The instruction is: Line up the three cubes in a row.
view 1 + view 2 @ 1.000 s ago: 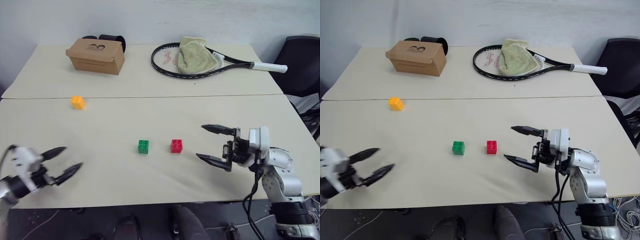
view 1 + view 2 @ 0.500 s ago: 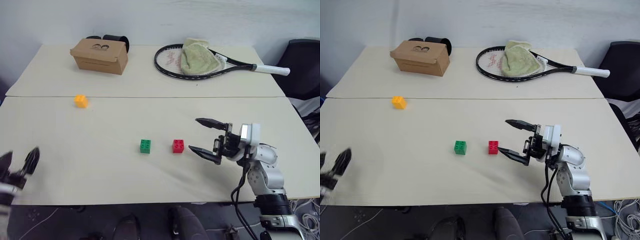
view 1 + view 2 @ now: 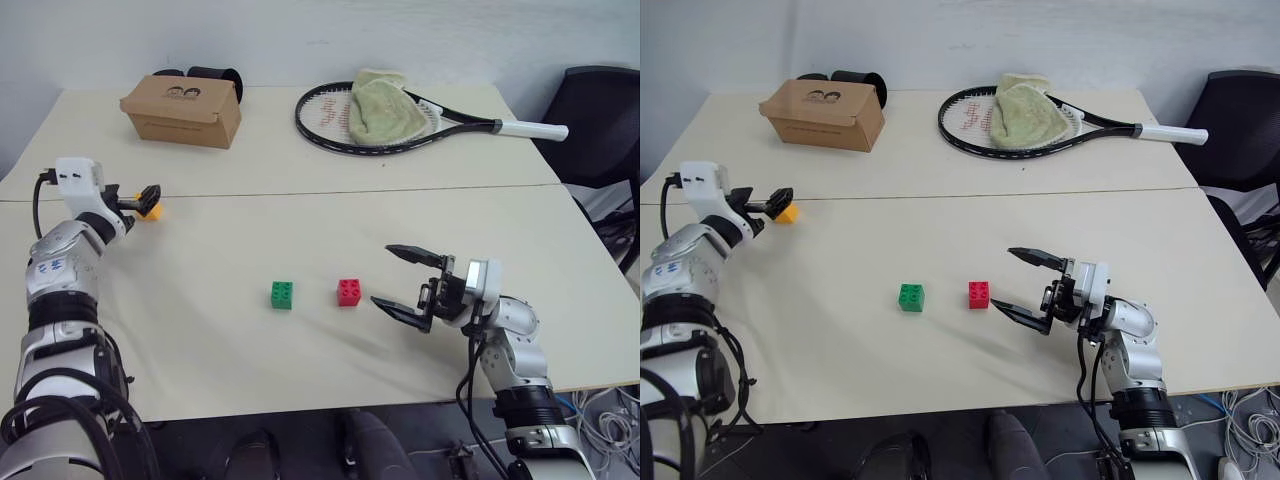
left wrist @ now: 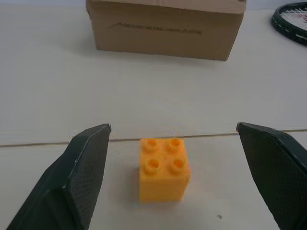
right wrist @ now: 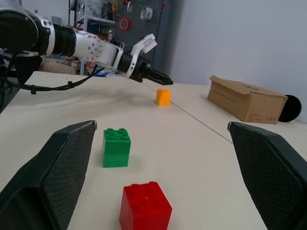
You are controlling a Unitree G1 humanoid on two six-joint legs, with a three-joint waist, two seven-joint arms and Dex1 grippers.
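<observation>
Left eye view: left gripper (image 3: 148, 196), jaws spread, brackets the orange-yellow cube (image 3: 152, 207) at left edge, ready to retrieve it. Green cube (image 3: 282, 294) and red cube (image 3: 350, 291) sit centre.

Right wrist view: right gripper (image 5: 163, 165), jaws released and empty, faces both for aligning.

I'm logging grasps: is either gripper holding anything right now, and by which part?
Nothing is held. The left gripper stands open around the orange-yellow cube, not touching; the right gripper is open beside the red cube.
</observation>
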